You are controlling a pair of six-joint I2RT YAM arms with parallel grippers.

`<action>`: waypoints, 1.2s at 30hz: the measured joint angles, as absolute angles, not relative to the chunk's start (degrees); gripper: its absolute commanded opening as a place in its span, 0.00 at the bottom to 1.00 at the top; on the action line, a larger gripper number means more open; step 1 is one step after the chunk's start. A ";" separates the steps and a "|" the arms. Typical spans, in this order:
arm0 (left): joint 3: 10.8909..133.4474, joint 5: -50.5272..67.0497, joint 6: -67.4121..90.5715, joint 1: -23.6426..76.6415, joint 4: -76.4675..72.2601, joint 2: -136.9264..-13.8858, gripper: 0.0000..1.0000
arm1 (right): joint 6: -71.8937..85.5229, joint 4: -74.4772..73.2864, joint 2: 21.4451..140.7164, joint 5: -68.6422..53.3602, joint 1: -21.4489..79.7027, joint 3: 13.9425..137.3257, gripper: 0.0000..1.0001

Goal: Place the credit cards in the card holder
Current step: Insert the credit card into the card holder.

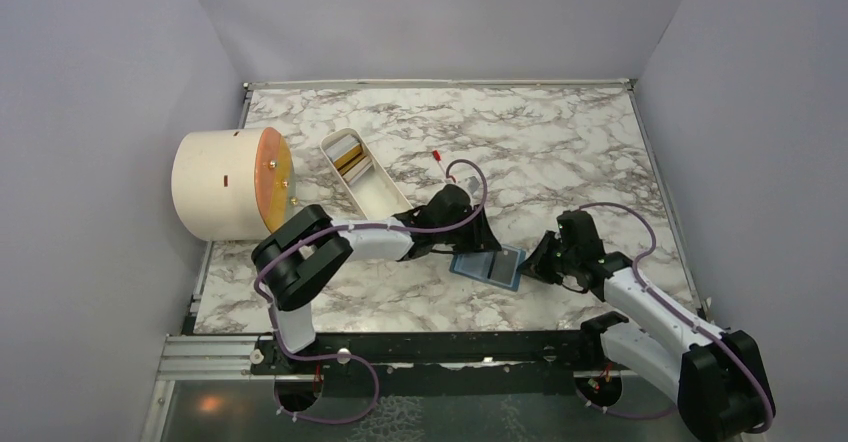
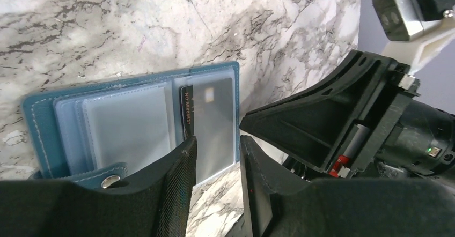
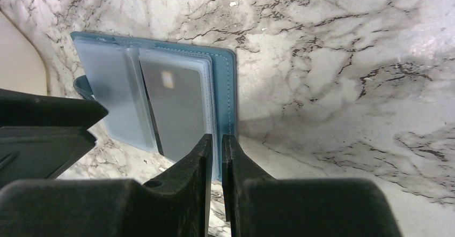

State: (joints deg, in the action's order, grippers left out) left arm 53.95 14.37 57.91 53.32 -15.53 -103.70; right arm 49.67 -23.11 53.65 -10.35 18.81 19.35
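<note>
Lying open and flat on the table (image 1: 560,152), the holder (image 1: 490,264) sits near the front edge, between the two grippers. Its clear sleeves face up. The dark card (image 2: 212,119) is tucked in a sleeve on the panel nearer the right arm, its pale chip showing through the plastic. The snap tab curls up at the holder's corner, just beside the left finger.

The left gripper (image 2: 217,140) hangs low over that card panel with its jaws spread — nothing is between them. The right gripper (image 3: 215,140) has its jaws pressed almost together, only a thin slit left, with the tips at the holder's edge on that same panel. Whether they nip the cover or merely rest on it I cannot tell.

The yellow card (image 1: 348,157) lies in the far end of the tray (image 1: 385,197), well apart from the holder. A cylinder (image 1: 215,187) lies on its side just left of the tray.
</note>
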 measured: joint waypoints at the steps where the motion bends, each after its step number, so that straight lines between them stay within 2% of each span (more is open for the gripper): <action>1: 53.95 14.09 57.41 53.32 -15.20 -103.04 0.39 | 49.65 -23.11 53.58 -10.37 18.81 19.35 0.12; 10: 53.93 14.26 54.70 53.34 -14.90 -101.89 0.41 | 49.65 -22.79 55.07 -10.33 18.81 19.35 0.11; 19: 55.86 17.21 53.21 53.49 -15.86 -108.31 0.41 | 49.67 -21.39 57.28 -10.11 18.81 19.35 0.11; 26: 56.05 17.37 52.56 53.63 -16.03 -108.84 0.30 | 49.69 -19.27 57.76 -10.04 18.81 18.87 0.10; 36: 57.34 17.34 51.96 53.45 -16.10 -110.41 0.24 | 49.65 -18.76 58.06 -9.85 18.81 18.81 0.10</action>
State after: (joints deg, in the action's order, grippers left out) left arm 57.34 17.34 51.96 53.45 -16.10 -110.41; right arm 49.65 -18.76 58.06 -9.85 18.81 18.81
